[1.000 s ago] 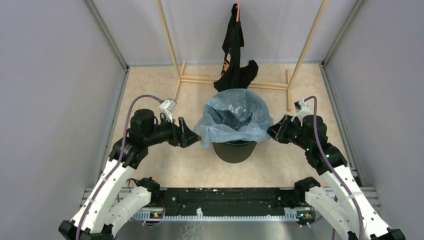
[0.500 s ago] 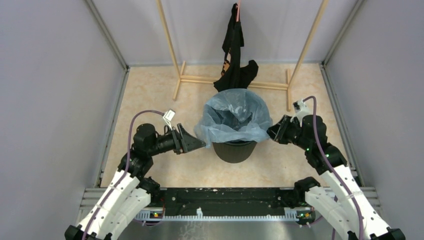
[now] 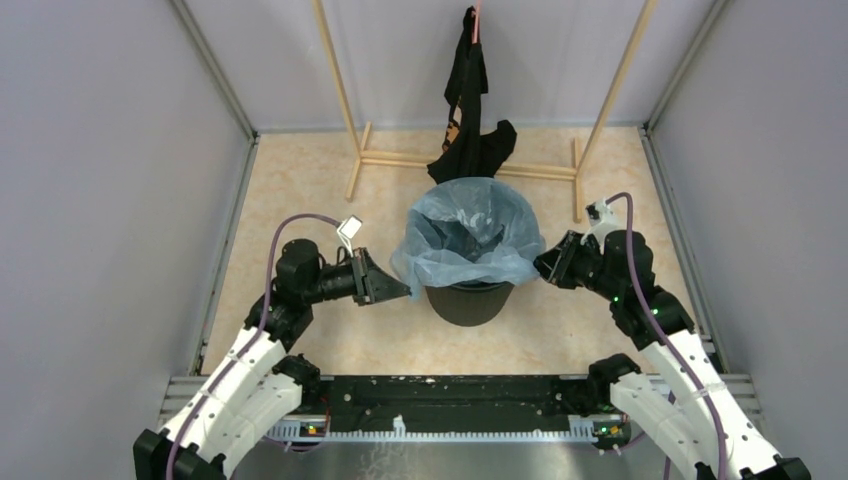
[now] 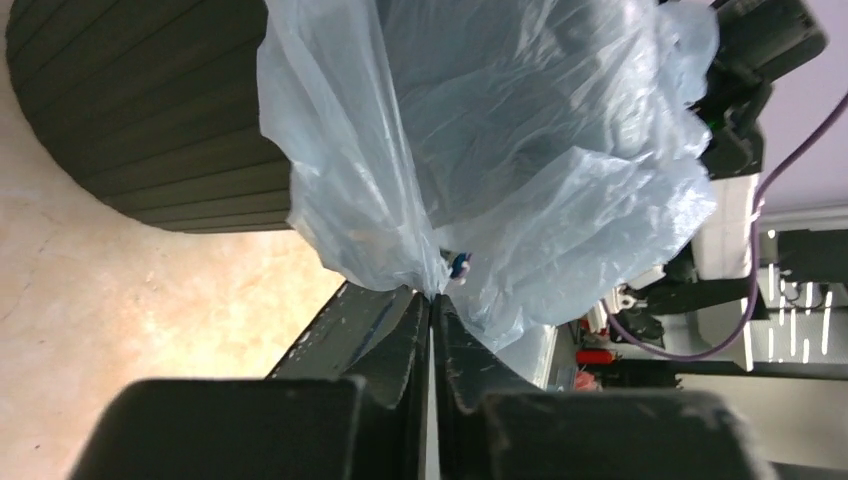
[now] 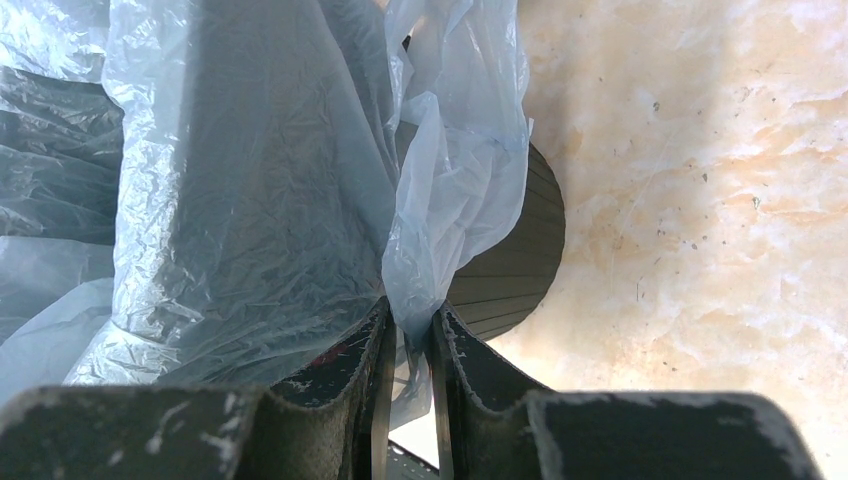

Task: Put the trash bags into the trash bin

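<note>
The black trash bin stands mid-table, and the light-blue trash bag lines it with its mouth spread over the rim. My left gripper is at the bag's lower left skirt, shut on a pinch of film. In the left wrist view the jaws meet on the bag beside the ribbed bin wall. My right gripper is slightly open around the bag's right edge. The right wrist view shows a fold of bag bunched between the fingers, with the bin behind.
A black garment with orange print hangs from a wooden frame just behind the bin, its hem near the rim. Grey walls close in left and right. A metal rail runs along the near edge between the arm bases.
My left gripper slid nearer and rightward to the bag's lower left edge and went from open to shut on the film. The right arm, bag mouth and bin have stayed put.
</note>
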Controlling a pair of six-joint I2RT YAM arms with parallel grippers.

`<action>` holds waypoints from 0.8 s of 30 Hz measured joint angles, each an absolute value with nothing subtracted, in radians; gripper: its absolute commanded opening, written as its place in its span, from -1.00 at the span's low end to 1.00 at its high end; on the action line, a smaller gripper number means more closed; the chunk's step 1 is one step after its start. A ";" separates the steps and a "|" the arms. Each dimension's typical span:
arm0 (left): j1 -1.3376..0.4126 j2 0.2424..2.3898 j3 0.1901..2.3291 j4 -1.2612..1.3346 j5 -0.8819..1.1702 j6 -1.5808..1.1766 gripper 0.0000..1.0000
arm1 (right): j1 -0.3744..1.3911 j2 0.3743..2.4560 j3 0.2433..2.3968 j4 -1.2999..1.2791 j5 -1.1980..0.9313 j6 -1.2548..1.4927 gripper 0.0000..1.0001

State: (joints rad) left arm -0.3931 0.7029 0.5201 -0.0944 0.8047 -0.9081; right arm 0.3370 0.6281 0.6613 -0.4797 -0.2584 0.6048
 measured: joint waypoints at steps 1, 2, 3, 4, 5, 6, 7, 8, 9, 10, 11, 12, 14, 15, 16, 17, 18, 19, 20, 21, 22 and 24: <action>-0.393 0.704 0.520 -0.114 0.805 -0.890 -1.00 | 0.337 0.628 0.661 -0.480 -0.259 0.605 -0.61; -0.393 0.705 0.520 -0.135 0.808 -0.872 -1.00 | 0.337 0.628 0.661 -0.480 -0.259 0.605 -0.61; -0.393 0.709 0.518 -0.152 0.815 -0.855 -1.00 | 0.337 0.628 0.661 -0.480 -0.259 0.604 -0.61; -0.393 0.712 0.515 -0.158 0.820 -0.846 -1.00 | 0.337 0.627 0.661 -0.480 -0.259 0.605 -0.61; -0.393 0.718 0.506 -0.162 0.828 -0.836 -1.00 | 0.337 0.627 0.661 -0.480 -0.259 0.604 -0.61; -0.393 0.722 0.495 -0.163 0.834 -0.831 -1.00 | 0.337 0.627 0.661 -0.480 -0.259 0.604 -0.61; -0.393 0.725 0.482 -0.166 0.839 -0.828 -1.00 | 0.337 0.627 0.661 -0.480 -0.259 0.604 -0.61; -0.393 0.730 0.466 -0.172 0.842 -0.826 -1.00 | 0.337 0.627 0.661 -0.480 -0.260 0.605 -0.61; -0.393 0.731 0.455 -0.179 0.842 -0.824 -1.00 | 0.337 0.627 0.661 -0.480 -0.260 0.605 -0.61; -0.393 0.731 0.443 -0.185 0.842 -0.823 -1.00 | 0.337 0.627 0.661 -0.480 -0.260 0.605 -0.61; -0.393 0.731 0.435 -0.188 0.842 -0.822 -1.00 | 0.337 0.627 0.661 -0.480 -0.261 0.606 -0.61; -0.393 0.731 0.428 -0.190 0.841 -0.820 -1.00 | 0.337 0.627 0.661 -0.480 -0.263 0.606 -0.61; -0.393 0.733 0.420 -0.195 0.836 -0.815 -1.00 | 0.337 0.627 0.661 -0.480 -0.264 0.606 -0.61; -0.393 0.740 0.419 -0.195 0.831 -0.815 -1.00 | 0.337 0.627 0.661 -0.480 -0.264 0.606 -0.63; -0.393 0.748 0.419 -0.195 0.825 -0.813 -1.00 | 0.337 0.627 0.661 -0.481 -0.264 0.606 -0.63; -0.393 0.760 0.419 -0.194 0.817 -0.812 -1.00 | 0.337 0.627 0.661 -0.483 -0.263 0.605 -0.64; -0.393 0.777 0.419 -0.192 0.805 -0.811 -1.00 | 0.337 0.625 0.661 -0.486 -0.261 0.605 -0.65; -0.393 0.790 0.419 -0.192 0.794 -0.809 -1.00 | 0.337 0.622 0.661 -0.493 -0.256 0.604 -0.66; -0.393 0.804 0.419 -0.192 0.781 -0.807 -1.00 | 0.337 0.614 0.661 -0.502 -0.251 0.604 -0.66; -0.393 0.815 0.419 -0.190 0.767 -0.805 -1.00 | 0.337 0.606 0.660 -0.509 -0.246 0.604 -0.67; -0.393 0.823 0.419 -0.187 0.758 -0.802 -1.00 | 0.337 0.598 0.655 -0.511 -0.241 0.605 -0.67; -0.393 0.841 0.419 -0.179 0.742 -0.795 -1.00 | 0.337 0.577 0.640 -0.526 -0.230 0.606 -0.67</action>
